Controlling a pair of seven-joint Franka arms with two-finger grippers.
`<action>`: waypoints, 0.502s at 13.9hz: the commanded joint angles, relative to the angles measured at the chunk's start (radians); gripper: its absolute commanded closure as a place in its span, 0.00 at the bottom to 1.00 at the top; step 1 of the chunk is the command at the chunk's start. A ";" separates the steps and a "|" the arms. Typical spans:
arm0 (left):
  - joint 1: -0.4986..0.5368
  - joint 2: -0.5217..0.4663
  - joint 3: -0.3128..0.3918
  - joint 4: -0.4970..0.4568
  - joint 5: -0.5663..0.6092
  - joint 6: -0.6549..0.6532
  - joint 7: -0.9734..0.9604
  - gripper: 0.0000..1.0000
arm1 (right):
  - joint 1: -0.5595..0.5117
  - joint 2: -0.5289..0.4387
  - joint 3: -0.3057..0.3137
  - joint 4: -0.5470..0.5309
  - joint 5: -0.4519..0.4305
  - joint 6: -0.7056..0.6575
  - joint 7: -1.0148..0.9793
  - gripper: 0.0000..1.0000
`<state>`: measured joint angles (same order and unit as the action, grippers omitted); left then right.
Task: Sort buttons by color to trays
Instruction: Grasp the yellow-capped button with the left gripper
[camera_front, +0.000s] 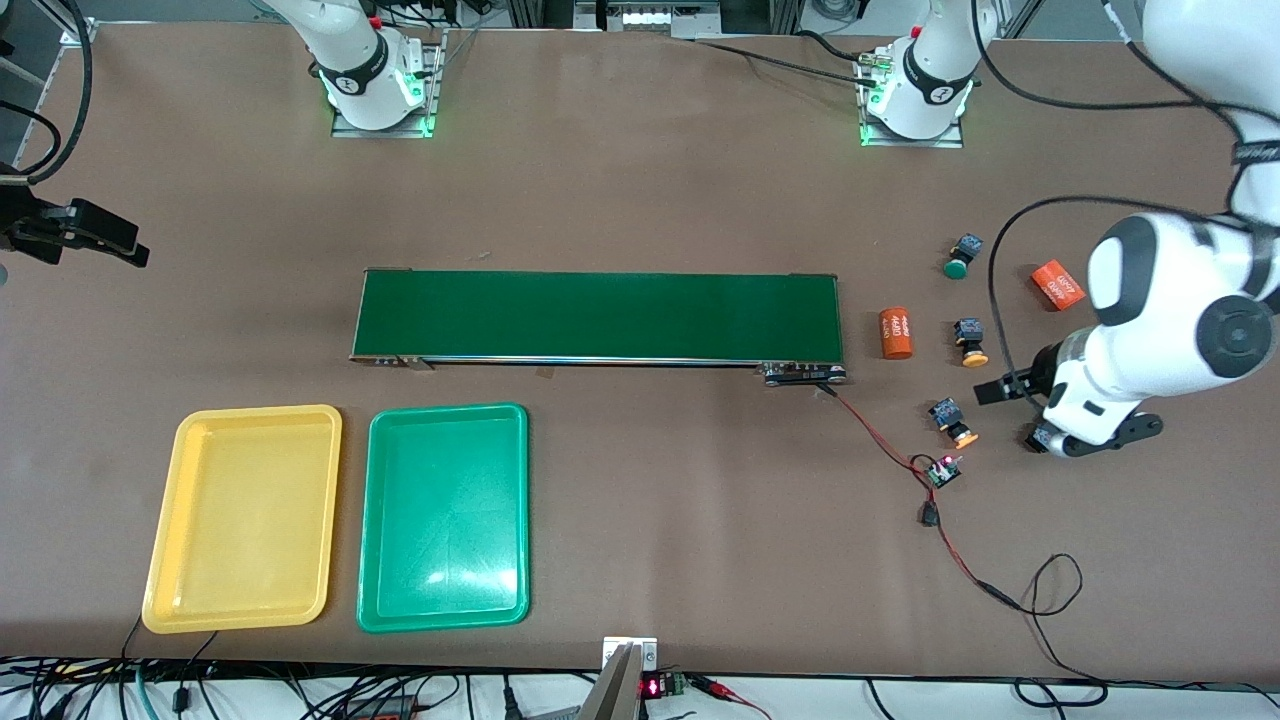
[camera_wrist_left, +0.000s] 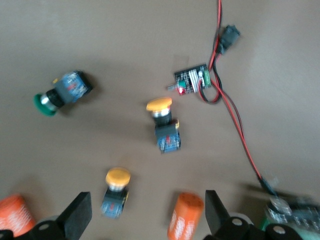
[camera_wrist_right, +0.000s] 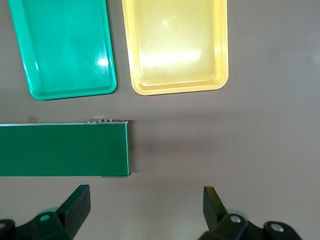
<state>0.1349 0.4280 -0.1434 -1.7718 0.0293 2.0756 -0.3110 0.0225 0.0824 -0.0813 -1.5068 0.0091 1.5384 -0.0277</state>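
1. Fingers: the left gripper (camera_front: 1012, 412) has its fingers (camera_wrist_left: 77, 215) spread wide with nothing between them; the right gripper (camera_front: 95, 240) is likewise spread, holding nothing, its fingers (camera_wrist_right: 75, 205) well apart.
2. The left arm bends down low at its own end of the table, the wrist turned so the gripper hangs over bare table just beside the buttons.
3. The right arm waits at its end of the table, its gripper up over the table near the conveyor belt (camera_front: 598, 316).
4. 4 buttons show: a green button (camera_front: 961, 256) farthest from the front camera, then a yellow button (camera_front: 970, 342), then a second yellow button (camera_front: 953, 421), and a second green button partly hidden beside the left gripper.
5. 2 orange cylinders (camera_front: 896, 332) lie among them, and a small circuit board (camera_front: 943, 470) sits near the nearest one.
6. The yellow tray (camera_front: 243, 518) and green tray (camera_front: 443, 516) lie side by side, both empty, nearer the front camera than the belt.
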 joint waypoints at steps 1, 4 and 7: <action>0.003 0.055 -0.005 -0.064 0.018 0.191 -0.019 0.00 | -0.004 -0.004 0.002 0.005 -0.001 -0.009 -0.009 0.00; 0.000 0.124 -0.005 -0.074 0.018 0.311 -0.017 0.00 | -0.006 -0.003 0.002 0.005 -0.001 -0.009 -0.009 0.00; 0.002 0.178 -0.004 -0.081 0.018 0.366 -0.016 0.00 | -0.006 -0.003 0.002 0.005 -0.001 -0.008 -0.009 0.00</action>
<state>0.1345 0.5840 -0.1451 -1.8514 0.0294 2.4108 -0.3115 0.0221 0.0831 -0.0814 -1.5069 0.0091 1.5384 -0.0277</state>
